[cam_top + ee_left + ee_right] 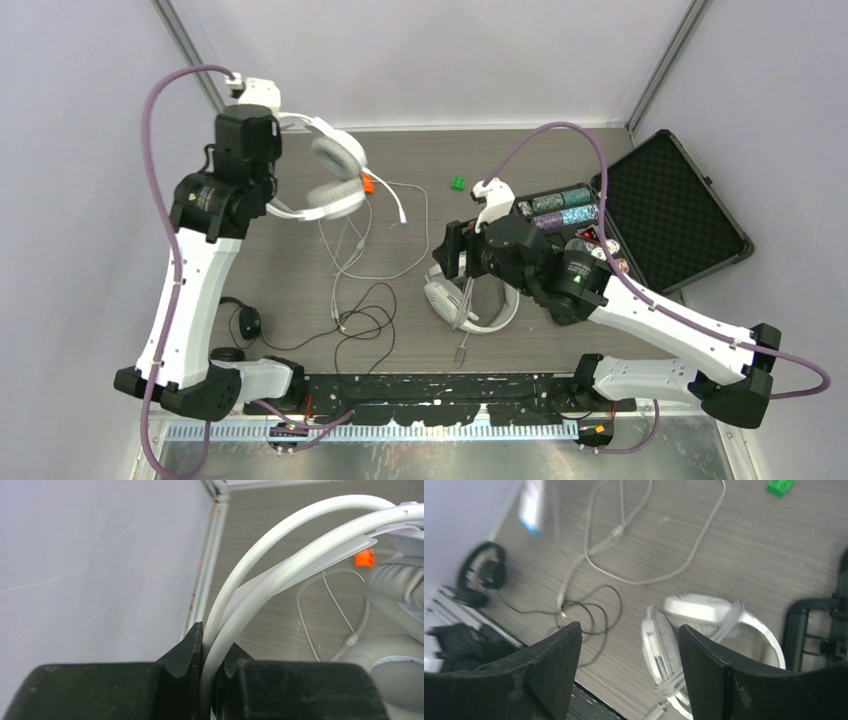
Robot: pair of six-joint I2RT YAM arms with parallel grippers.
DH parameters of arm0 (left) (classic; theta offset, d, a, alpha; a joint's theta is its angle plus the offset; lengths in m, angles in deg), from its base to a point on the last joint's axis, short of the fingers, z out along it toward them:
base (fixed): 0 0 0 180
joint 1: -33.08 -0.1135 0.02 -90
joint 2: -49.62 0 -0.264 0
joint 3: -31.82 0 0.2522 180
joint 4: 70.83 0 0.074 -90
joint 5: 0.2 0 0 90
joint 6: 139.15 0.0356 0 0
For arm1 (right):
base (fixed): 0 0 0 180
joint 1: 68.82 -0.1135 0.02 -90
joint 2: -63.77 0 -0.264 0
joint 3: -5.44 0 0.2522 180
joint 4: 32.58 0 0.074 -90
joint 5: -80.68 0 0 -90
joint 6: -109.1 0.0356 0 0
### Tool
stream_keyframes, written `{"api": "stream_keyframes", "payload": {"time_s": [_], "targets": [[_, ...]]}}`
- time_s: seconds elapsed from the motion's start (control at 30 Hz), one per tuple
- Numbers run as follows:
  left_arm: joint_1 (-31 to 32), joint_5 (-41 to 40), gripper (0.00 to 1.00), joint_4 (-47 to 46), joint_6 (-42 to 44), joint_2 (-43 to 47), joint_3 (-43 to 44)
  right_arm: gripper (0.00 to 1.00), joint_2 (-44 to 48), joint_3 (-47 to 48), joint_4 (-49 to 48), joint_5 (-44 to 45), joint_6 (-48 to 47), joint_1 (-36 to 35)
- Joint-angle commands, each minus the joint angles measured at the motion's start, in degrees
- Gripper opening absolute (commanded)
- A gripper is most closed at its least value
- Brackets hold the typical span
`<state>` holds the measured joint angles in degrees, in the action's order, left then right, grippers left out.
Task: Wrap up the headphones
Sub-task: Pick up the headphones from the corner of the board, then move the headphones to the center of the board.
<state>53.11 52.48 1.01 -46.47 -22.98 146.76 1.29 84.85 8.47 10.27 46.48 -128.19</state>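
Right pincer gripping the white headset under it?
No, the right pincer stands open with nothing between its fingers, and the white headset lies on the table below it.

Wood-grain table (430, 145) bears headphones (495, 320), black case (680, 210), green block (458, 183).

I saw one white pair (335, 175) at the far left, its headband pinched in the left gripper (210, 650), its thin white cord (375, 240) trailing loose. A second white pair (440, 298) lay mid-table with its wound cord (730, 614) across the cups. The black pair (245, 322) lay near-left, its black cord (365, 320) sprawled.
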Motion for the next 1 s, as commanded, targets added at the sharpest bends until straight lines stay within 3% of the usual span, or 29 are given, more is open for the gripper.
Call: {"api": "stream_keyframes", "payload": {"time_s": [0.0, 0.2, 0.57, 0.83, 0.97], "targets": [[-3.8, -4.5, 0.0, -7.3, 1.2, 3.1, 6.9, 0.77, -0.5, -5.3, 3.6, 1.7, 2.2, 0.2], [-4.1, 3.0, 0.0, -4.0, -1.0, 3.8, 10.0, 0.81, -3.5, -11.8, 3.0, 1.8, 6.9, -1.3], [-4.0, 9.4, 0.0, -6.1, -2.4, 11.0, -7.2, 0.83, -10.9, -13.6, 5.7, 11.8, 10.2, -7.6], [-4.1, 6.1, 0.0, -8.0, -1.3, 12.6, -11.8, 0.81, -15.3, -18.0, -7.2, 10.3, 4.7, -7.5], [-4.1, 6.6, 0.0, -6.9, -1.6, 12.1, -10.4, 0.71, -15.4, -20.9, -13.9, 8.1, -1.6, -6.1]]}}
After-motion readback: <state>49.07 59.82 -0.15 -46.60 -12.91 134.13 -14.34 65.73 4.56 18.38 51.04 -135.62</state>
